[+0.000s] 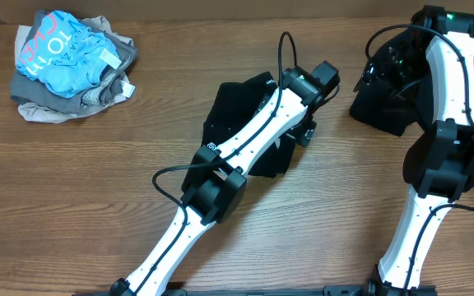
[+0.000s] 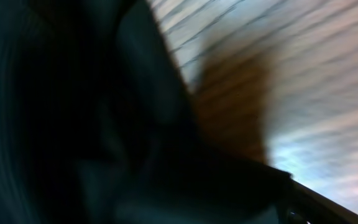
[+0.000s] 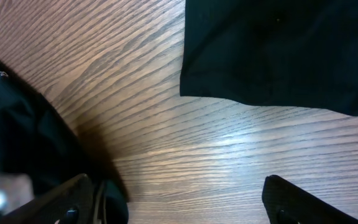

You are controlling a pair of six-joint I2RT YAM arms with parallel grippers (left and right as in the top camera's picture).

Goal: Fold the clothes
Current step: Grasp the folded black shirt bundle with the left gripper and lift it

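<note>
A black shirt (image 1: 239, 123) lies in the middle of the table, under my left arm. My left gripper (image 1: 305, 131) is at its right edge. In the left wrist view, blurred black cloth (image 2: 104, 124) fills the frame and hides the jaws, which are open. A second black shirt (image 1: 383, 105) lies at the right. My right gripper (image 1: 377, 70) hovers over it, open and empty (image 3: 179, 205) above bare wood. The right wrist view shows a flat black cloth edge (image 3: 278, 50) and black cloth with a small white logo (image 3: 5, 124).
A bundle of light-blue printed, grey and beige garments (image 1: 72, 62) sits at the far left of the wooden table (image 1: 97, 189). A black cable (image 1: 285, 45) loops above the left wrist.
</note>
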